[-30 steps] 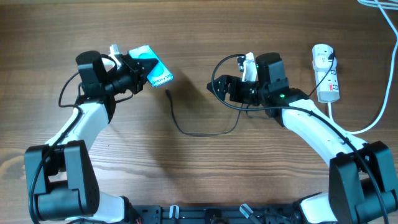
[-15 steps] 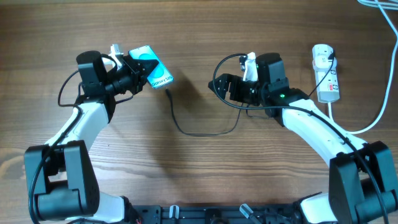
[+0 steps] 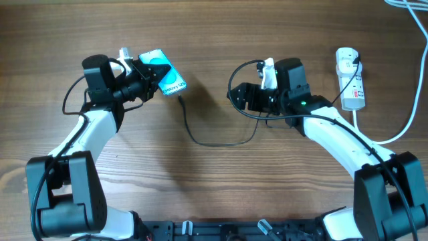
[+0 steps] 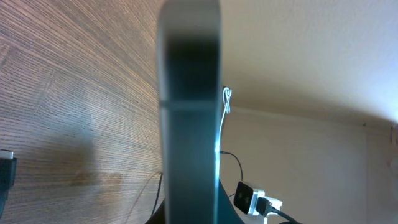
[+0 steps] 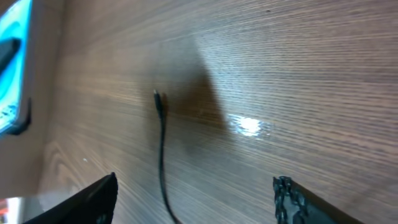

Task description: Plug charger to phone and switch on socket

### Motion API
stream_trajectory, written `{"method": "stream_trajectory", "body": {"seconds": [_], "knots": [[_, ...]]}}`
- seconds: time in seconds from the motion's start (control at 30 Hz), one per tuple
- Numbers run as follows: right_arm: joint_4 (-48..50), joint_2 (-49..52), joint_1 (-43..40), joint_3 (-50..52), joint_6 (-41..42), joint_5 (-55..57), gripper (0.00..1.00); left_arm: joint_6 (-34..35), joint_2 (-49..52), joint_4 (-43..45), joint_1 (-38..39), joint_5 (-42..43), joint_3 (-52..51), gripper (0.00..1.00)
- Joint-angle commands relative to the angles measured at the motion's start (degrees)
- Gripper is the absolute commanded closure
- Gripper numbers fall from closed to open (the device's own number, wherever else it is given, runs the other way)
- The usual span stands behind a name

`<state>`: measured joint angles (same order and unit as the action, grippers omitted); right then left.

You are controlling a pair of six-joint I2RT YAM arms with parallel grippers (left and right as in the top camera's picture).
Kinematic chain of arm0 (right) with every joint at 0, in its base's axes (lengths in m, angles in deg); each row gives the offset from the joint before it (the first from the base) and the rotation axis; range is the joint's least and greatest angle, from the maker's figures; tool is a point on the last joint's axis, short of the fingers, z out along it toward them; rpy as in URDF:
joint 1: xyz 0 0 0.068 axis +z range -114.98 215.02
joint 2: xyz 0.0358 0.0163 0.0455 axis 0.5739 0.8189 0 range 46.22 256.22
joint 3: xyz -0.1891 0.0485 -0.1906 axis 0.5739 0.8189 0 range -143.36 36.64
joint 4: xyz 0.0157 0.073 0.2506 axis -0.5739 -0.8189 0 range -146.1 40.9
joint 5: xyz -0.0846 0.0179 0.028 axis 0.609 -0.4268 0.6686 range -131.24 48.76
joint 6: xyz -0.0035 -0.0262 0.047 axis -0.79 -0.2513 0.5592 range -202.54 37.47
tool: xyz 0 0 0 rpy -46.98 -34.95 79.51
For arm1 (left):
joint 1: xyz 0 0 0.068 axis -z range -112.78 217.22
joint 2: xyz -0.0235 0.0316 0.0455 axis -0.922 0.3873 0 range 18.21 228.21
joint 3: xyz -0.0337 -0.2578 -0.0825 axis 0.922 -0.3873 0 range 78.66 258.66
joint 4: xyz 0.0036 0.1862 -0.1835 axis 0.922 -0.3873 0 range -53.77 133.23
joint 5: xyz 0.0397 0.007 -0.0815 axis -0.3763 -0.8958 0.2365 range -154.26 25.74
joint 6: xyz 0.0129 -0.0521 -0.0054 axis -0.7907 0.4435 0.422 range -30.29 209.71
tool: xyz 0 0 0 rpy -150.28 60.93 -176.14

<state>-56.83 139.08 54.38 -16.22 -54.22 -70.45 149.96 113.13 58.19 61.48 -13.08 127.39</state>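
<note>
I saw the left gripper [image 3: 150, 79] clenched on the phone [image 3: 163, 72]. It held the phone tilted above the table [image 3: 221, 201] on the far left side, with the cyan screen facing up. In the left wrist view the dark edge of the phone filled the middle. The charger [image 3: 200, 139] lay in a curve on the table. Its small connector [image 3: 180, 101] was just beside the near corner of the phone; I could not tell if they touched. The right gripper [image 3: 234, 94] hung to the right of the connector, its fingers [image 5: 93, 202] spread apart with nothing between them. The socket [image 3: 351, 80] lay at the far right, well apart, with a black plug in it.
</note>
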Motion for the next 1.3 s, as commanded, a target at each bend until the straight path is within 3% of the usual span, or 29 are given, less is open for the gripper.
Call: {"method": "stream_trajectory", "body": {"seconds": [0.0,0.23,0.47,0.93,1.27], "knots": [[-0.50,-1.22,2.75,0.04,-6.47,6.10,0.20,-1.40,-1.60,0.46,-1.53,2.23,1.79,0.96],[0.24,-1.22,14.62,-0.68,-7.56,23.17,0.20,-1.55,-1.60,3.02,-6.23,8.48,2.84,0.96],[2.10,-0.70,21.44,-3.78,-9.94,29.68,0.20,-1.55,-1.60,3.02,-10.29,9.94,3.52,0.96],[0.66,11.34,25.88,-14.47,-15.52,29.59,0.23,-1.92,-1.57,4.55,-12.41,9.64,4.28,0.96],[0.87,20.68,27.08,-19.78,-17.84,29.77,0.35,-3.06,-1.57,4.55,-14.16,9.60,4.28,0.96]]}}
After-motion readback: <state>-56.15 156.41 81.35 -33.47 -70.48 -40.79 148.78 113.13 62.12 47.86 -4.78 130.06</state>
